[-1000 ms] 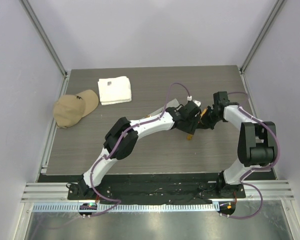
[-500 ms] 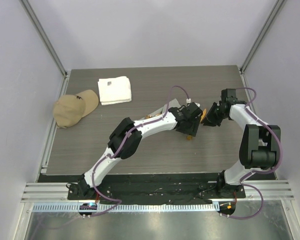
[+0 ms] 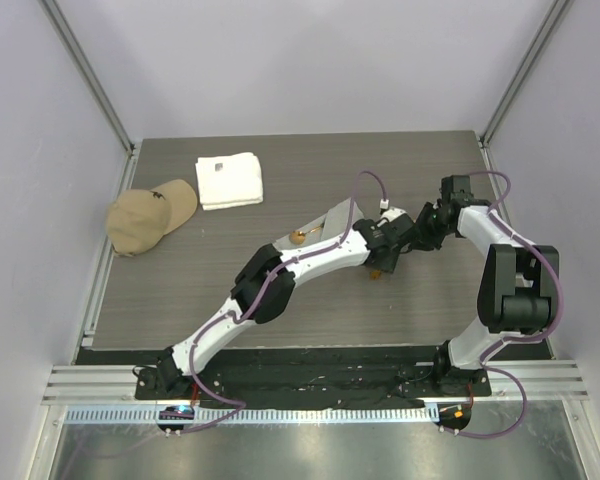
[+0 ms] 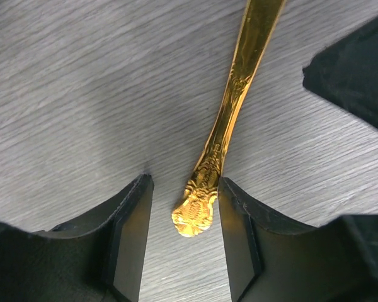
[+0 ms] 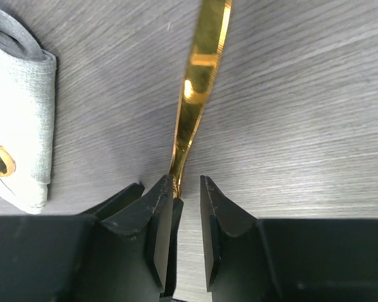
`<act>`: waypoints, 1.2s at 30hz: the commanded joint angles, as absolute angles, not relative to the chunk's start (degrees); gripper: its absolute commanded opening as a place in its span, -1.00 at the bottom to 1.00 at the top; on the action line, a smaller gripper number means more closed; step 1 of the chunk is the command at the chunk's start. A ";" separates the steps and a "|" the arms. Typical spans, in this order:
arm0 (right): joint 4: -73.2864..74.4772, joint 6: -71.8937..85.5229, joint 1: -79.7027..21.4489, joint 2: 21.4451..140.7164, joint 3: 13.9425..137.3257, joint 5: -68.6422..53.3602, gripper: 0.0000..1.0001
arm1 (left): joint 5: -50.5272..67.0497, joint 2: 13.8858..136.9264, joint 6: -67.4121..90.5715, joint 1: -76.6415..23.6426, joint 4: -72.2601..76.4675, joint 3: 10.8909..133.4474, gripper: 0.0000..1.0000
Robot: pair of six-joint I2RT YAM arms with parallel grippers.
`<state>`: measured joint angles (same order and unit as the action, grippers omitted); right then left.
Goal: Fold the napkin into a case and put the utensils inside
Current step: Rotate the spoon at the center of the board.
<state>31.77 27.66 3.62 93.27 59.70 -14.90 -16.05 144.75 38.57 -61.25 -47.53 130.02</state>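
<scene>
As the left end effector (image 4: 184,185) gapes empty, the utensil (image 4: 230,107) lies between its fingers (image 4: 129,233).

Left gripper (image 4: 184,182) is straddling the gold utensil (image 4: 230,107), with the right gripper (image 5: 188,182) crowding in at 2 o'clock. The case (image 3: 332,218) is blocking 10 o'clock. Bare table (image 3: 380,315) is lying open toward 6 o'clock.

left arm (image 3: 310,258) stretched forward-right; left fingers (image 4: 133,217) parted | right arm (image 3: 502,252) bent inward; right fingers (image 5: 159,217) narrowly apart
</scene>
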 commanded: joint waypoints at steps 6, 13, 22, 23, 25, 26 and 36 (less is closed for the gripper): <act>28.30 27.24 3.60 92.81 57.75 -14.94 -0.40 | -21.97 147.31 39.12 -63.63 -54.76 125.52 -0.02; 26.90 28.30 3.60 91.41 54.94 -16.95 -0.35 | -19.07 143.97 35.68 -63.72 -49.83 114.70 -0.80; 15.03 32.17 2.73 91.48 48.07 -25.13 0.31 | -6.70 140.19 32.69 -62.14 -43.09 108.38 -1.00; 14.16 32.34 2.64 92.02 48.08 -25.92 0.30 | -5.72 139.40 32.78 -61.79 -41.76 106.19 -1.00; 13.45 32.96 2.29 92.46 47.64 -25.93 0.27 | -4.23 138.87 33.39 -61.00 -39.82 104.86 -1.00; 11.97 33.92 2.02 92.63 47.29 -26.36 0.26 | -2.48 138.52 33.49 -60.65 -38.86 103.55 -1.00; 16.61 31.29 0.97 90.62 47.02 -21.35 0.09 | -0.71 132.46 32.96 -59.59 -32.09 97.39 -1.00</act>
